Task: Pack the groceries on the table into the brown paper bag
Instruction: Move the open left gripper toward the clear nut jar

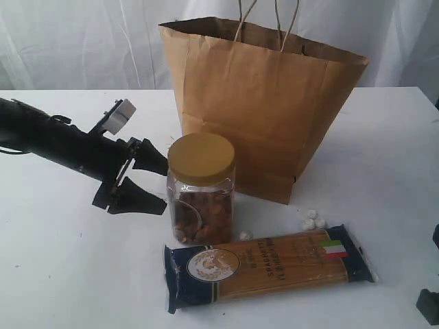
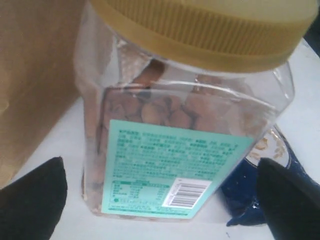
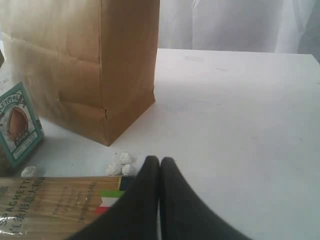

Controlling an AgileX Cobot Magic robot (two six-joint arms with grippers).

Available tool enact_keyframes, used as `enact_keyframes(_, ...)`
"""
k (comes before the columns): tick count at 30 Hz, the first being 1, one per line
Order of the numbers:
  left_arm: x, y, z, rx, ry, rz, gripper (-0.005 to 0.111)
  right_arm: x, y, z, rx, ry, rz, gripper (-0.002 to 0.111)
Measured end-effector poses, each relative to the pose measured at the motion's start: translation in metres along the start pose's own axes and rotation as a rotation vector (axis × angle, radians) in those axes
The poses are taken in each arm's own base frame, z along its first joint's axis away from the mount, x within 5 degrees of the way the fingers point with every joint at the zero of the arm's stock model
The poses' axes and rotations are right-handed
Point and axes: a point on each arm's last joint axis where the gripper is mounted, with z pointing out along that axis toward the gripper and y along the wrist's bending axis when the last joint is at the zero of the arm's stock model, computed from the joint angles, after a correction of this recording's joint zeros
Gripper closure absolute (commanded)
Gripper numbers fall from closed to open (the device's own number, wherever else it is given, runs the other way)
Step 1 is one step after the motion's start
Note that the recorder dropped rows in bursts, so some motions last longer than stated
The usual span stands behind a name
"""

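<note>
A clear jar with a gold lid stands upright on the white table, just in front of the brown paper bag. My left gripper is open right beside the jar's left side, one finger behind and one in front, not touching it. In the left wrist view the jar fills the gap between the two wide-apart fingertips. The long spaghetti pack lies flat in front of the jar. My right gripper is shut and empty, near the pack's flag end.
Small white pellets lie between the bag and the spaghetti pack, another by the jar. The bag stands open with two cord handles. A dark part of the right arm shows at the lower right edge.
</note>
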Motion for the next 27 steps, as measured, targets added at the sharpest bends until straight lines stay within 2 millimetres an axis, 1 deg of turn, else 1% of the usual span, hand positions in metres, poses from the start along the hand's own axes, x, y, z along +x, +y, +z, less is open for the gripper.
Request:
enact_keyframes(4,-0.002,0.004,0.001,-0.027,-0.047,-0.018,0.002,0.000,0.000,0.000,0.000,0.000,0.000,0.108)
enact_keyframes(8,0.001,0.008,0.004,-0.046,-0.091,-0.052,0.002,0.000,0.000,0.000,0.000,0.000,0.000,0.108)
enact_keyframes(16,0.002,0.009,0.007,-0.043,-0.099,-0.060,0.002,0.000,0.000,0.000,0.000,0.000,0.000,0.108)
enact_keyframes(24,-0.009,-0.005,0.043,0.063,-0.056,-0.017,0.002,0.000,0.000,0.000,0.000,0.000,0.000,0.108)
enact_keyframes(27,-0.010,-0.007,0.050,0.078,-0.033,-0.004,0.002,0.000,0.000,0.000,0.000,0.000,0.000,0.108)
